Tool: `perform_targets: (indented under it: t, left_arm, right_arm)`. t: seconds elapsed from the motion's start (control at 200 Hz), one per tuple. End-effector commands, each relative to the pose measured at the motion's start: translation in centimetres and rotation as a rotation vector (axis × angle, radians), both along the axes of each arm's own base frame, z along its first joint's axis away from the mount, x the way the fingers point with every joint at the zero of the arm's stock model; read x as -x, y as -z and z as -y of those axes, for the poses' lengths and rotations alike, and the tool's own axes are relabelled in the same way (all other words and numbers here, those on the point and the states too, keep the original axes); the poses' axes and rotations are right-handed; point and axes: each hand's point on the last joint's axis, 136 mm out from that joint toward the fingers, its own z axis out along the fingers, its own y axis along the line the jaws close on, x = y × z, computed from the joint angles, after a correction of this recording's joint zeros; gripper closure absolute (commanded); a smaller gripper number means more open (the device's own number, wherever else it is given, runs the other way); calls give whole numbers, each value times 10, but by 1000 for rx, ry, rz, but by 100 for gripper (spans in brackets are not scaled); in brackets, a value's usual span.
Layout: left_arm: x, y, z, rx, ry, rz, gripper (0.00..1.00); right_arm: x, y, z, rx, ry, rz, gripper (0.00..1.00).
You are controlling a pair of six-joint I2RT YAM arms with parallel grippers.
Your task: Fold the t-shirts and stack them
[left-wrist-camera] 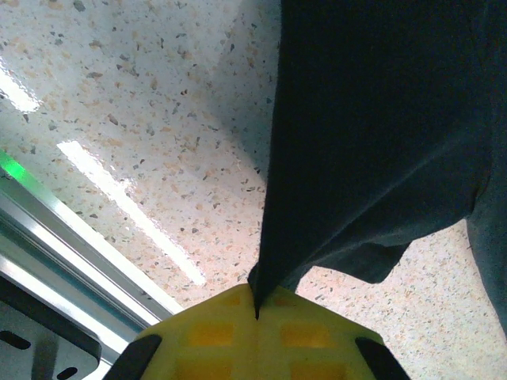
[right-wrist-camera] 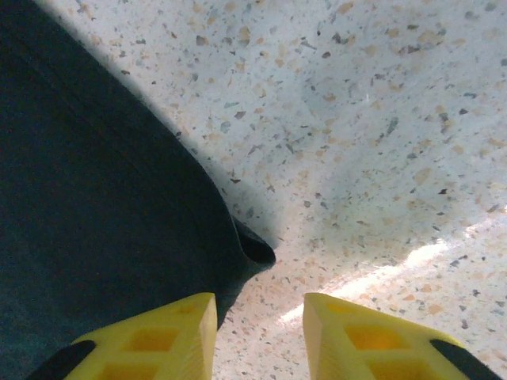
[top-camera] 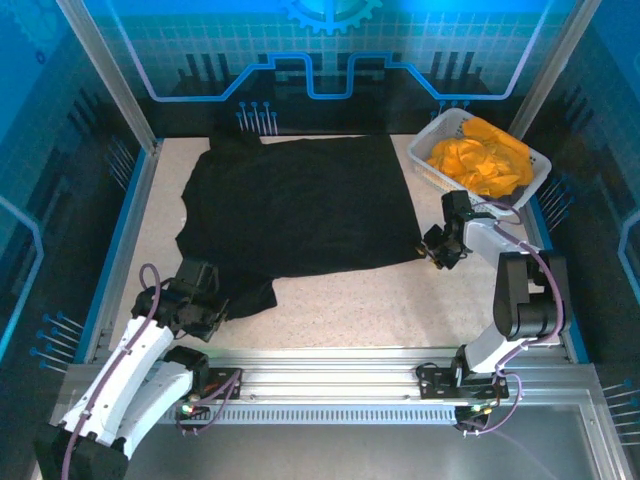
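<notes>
Left tool (left-wrist-camera: 256,313) pinches black t-shirt (top-camera: 300,200); right tool (right-wrist-camera: 260,324) gapes at its corner

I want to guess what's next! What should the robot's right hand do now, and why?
Probably ease the right gripper forward and pinch the corner of the black t-shirt: its jaws stand apart just short of that corner, while the left gripper already pinches the other near corner.

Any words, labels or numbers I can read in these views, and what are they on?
None readable.
The black t-shirt shows no label or print.
The orange t-shirts and the white basket carry no marking.
The back panel bears a gear graphic and lines, no words.
</notes>
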Motion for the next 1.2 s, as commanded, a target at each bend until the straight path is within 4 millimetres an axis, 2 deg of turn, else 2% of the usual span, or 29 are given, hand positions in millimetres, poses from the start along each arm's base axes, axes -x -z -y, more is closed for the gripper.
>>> perform_targets:
  t: [0.0,0.175,0.28,0.375,0.49,0.65,0.81,0.835,0.92,1.035,1.105,1.195]
  left_arm:
    - [6,-6,-1,1,-5,-18,100]
    - [5,-7,-1,1,-3,-15,100]
    - [8,-9,-3,-9,-2,-17,100]
    - [10,-13,-4,-11,-7,-12,100]
    - [14,-19,-2,13,-25,-13,100]
    - [31,-26,-1,40,-44,-53,100]
    - [51,-36,-6,43,-61,-62,100]
    - [54,-37,-7,43,-66,-64,100]
    - [61,-36,-8,51,-75,-59,100]
    - [44,-36,1,97,-59,13,100]
    - [16,-47,9,129,-45,119,100]
    - [-16,-68,9,102,-30,222,100]
  right_arm:
    - [-3,8,-7,-14,0,-25,66]
    - [-8,22,-9,-11,4,-65,68]
    - [-16,26,-11,-14,0,-68,73]
    - [-18,25,-12,1,-12,-74,84]
    - [-10,18,-8,40,-22,-82,99]
    - [22,-2,-3,91,-39,-99,100]
    - [71,-14,0,124,-44,-147,100]
    - [85,-12,1,135,-47,-168,100]
    - [105,-17,2,143,-44,-162,100]
    - [115,-15,-5,117,-55,-159,100]
    - [113,-16,-8,104,-62,-165,100]
    - [102,-25,-11,96,-63,-141,100]
